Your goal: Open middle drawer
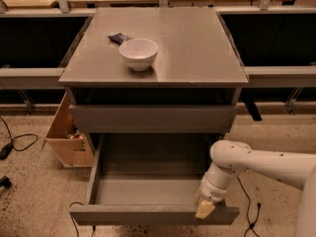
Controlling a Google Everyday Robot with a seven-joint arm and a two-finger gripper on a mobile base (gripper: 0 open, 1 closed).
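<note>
The grey cabinet (197, 58) stands in the middle of the camera view. Its middle drawer (148, 215) is pulled far out toward me, and its plain grey inside (148, 181) holds nothing. The uppermost grey drawer front (153, 118) sits closed above it. The lowest drawer is hidden under the open one. My gripper (205, 209) is at the right end of the middle drawer's front edge, its pale tip resting against the front panel. The white arm (256, 164) reaches in from the right.
A white bowl (138, 53) and a small dark packet (119, 37) sit on the cabinet top. An open wooden box (66, 135) stands on the floor left of the cabinet. Cables (17, 142) lie on the speckled floor at the left and lower right. Dark shelves flank the cabinet.
</note>
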